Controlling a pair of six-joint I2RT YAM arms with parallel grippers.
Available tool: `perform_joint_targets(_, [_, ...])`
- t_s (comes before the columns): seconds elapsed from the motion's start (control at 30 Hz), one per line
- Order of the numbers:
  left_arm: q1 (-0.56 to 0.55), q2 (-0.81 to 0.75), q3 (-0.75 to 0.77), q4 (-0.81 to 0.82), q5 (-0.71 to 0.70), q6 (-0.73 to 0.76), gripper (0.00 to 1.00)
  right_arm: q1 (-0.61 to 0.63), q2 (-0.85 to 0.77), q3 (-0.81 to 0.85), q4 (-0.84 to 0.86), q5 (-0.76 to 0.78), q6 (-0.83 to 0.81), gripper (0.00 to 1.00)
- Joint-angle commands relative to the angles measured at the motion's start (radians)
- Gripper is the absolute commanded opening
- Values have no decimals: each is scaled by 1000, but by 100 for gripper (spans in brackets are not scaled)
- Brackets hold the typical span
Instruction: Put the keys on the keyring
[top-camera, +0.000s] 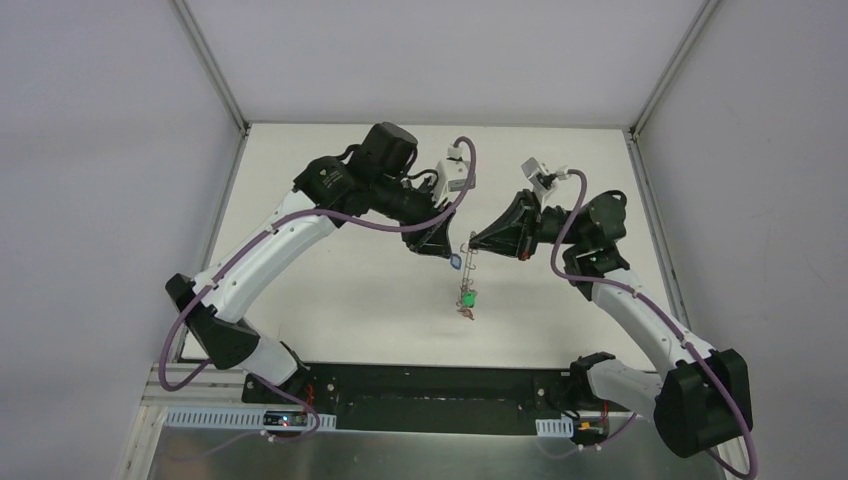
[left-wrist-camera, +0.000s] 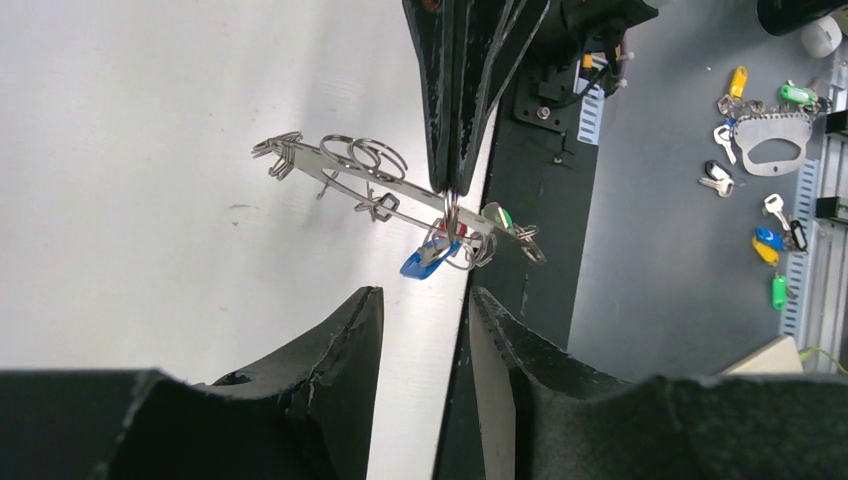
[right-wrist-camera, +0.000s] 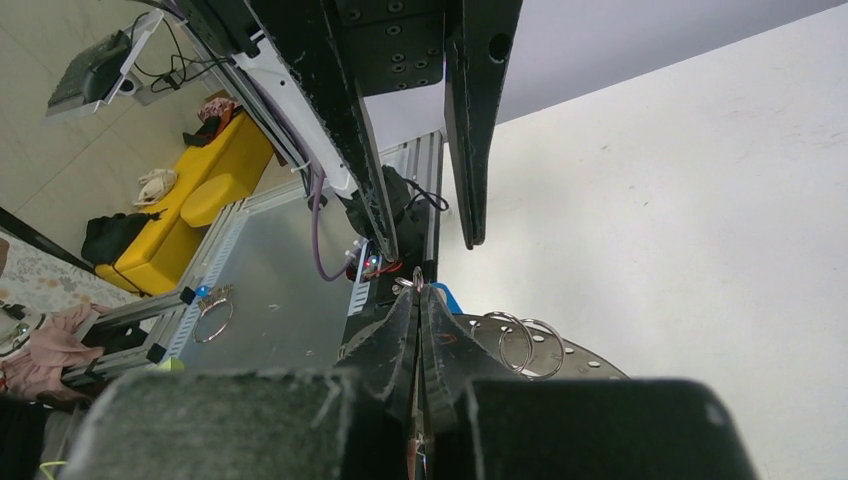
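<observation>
Right jaws are pinching the keyring mid-frame; left jaws are hanging apart, empty. I'm worrying: brushing the blue-tagged key could unhook it.

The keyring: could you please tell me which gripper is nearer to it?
Right. The right gripper is shut on the rim of the keyring; the left gripper is open just beside it, gripping nothing.

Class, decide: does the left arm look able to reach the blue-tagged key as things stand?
Probably yes: the left gripper is open right before the blue-tagged key, nothing between; the right gripper holds the keyring aloft.
</observation>
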Motion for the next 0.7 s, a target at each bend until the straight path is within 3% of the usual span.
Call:
perform_joint_targets(0.0, [19, -94, -98, 198, 68, 42, 38, -15, -14, 1, 178, 23, 100, 0])
perform_joint_targets(0.13, [20, -138, -190, 291, 91, 75, 40, -23, -12, -2, 194, 26, 115, 0])
perform_joint_targets(0.4, [19, -106, -191, 310, 117, 101, 45, -28, 4, -13, 262, 28, 169, 0])
perform_joint_targets(0.67, [19, -85, -185, 369, 158, 7, 45, -29, 19, -31, 306, 44, 191, 0])
